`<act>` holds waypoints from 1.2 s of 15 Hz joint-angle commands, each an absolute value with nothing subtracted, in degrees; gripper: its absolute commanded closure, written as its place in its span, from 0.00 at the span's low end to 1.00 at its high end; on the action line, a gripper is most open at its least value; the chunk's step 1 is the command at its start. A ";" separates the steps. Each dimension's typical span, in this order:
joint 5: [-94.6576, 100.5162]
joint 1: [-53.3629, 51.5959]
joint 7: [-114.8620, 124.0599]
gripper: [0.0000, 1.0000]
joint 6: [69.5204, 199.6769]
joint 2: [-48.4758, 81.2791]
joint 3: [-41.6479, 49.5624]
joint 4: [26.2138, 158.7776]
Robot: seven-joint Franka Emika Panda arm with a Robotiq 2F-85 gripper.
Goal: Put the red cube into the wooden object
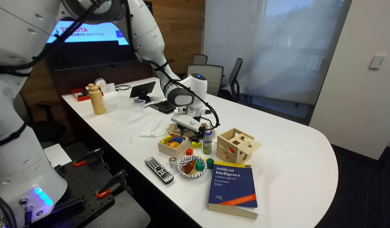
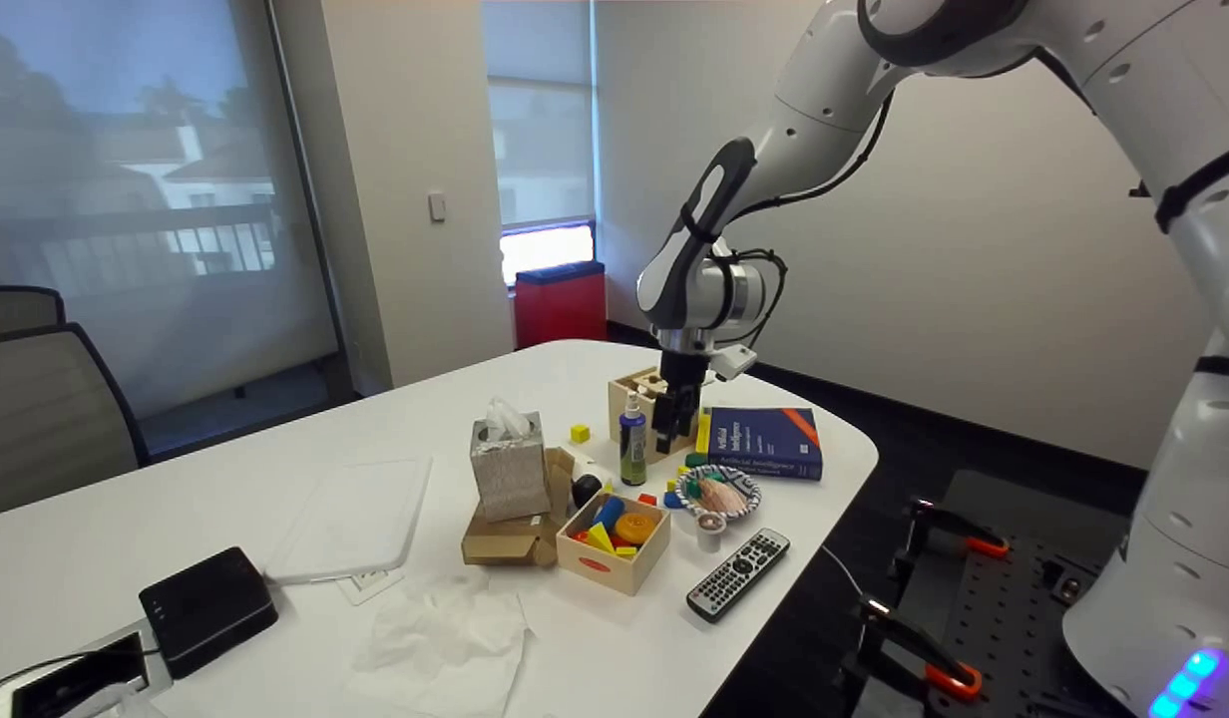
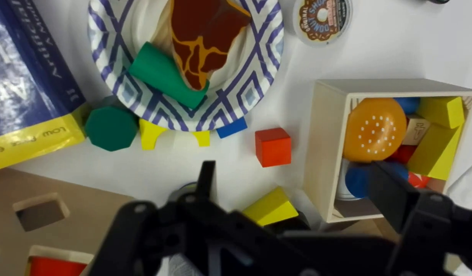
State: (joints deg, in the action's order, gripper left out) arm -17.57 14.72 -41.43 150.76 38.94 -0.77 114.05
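Observation:
The small red cube [image 3: 273, 147] lies on the white table between the patterned paper bowl and the small open wooden tray. It also shows in both exterior views [image 1: 189, 151] [image 2: 647, 500]. The wooden object, a pale box with cut-out holes [image 1: 225, 155], stands beyond the spray bottle. It also shows in an exterior view [image 2: 619, 409] and at the wrist view's lower left [image 3: 98, 214]. Something red shows through its holes. My gripper [image 3: 293, 166] is open and empty, above the table near the cube. It also shows in both exterior views [image 1: 191, 133] [image 2: 674, 424].
A spray bottle [image 1: 207, 144] stands upright close to my gripper. A wooden tray of toys [image 1: 165, 148], a paper bowl [image 3: 259, 73], a green block [image 3: 111, 128], a yellow block [image 3: 270, 207] and a thick book [image 1: 233, 186] surround the cube. A tissue box [image 2: 510, 474] stands nearby.

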 commanded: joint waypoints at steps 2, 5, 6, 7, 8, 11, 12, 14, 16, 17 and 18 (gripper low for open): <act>-12.47 16.00 -37.22 0.00 150.81 45.49 -2.59 107.78; -9.99 15.83 -35.14 0.00 150.60 48.75 -3.09 105.15; -9.07 15.61 -34.43 0.00 150.45 49.75 -3.13 104.18; -8.28 15.54 -33.63 0.00 150.31 50.75 -3.32 103.23; -7.40 15.43 -32.92 0.00 150.26 51.74 -3.36 102.27; -4.95 15.20 -31.03 0.00 149.92 54.49 -3.45 99.60; -4.22 15.19 -30.62 0.00 149.65 55.21 -3.53 98.76; -3.05 15.18 -29.95 0.00 149.25 56.52 -3.76 97.19; -2.31 15.15 -29.80 0.00 149.01 57.62 -4.10 95.90; -2.07 15.06 -29.78 0.00 148.87 58.06 -4.23 95.31; -1.72 15.00 -29.78 0.00 148.75 58.49 -4.33 94.79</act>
State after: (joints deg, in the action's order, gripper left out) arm -3.72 15.06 -31.96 150.61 56.99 -3.80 97.71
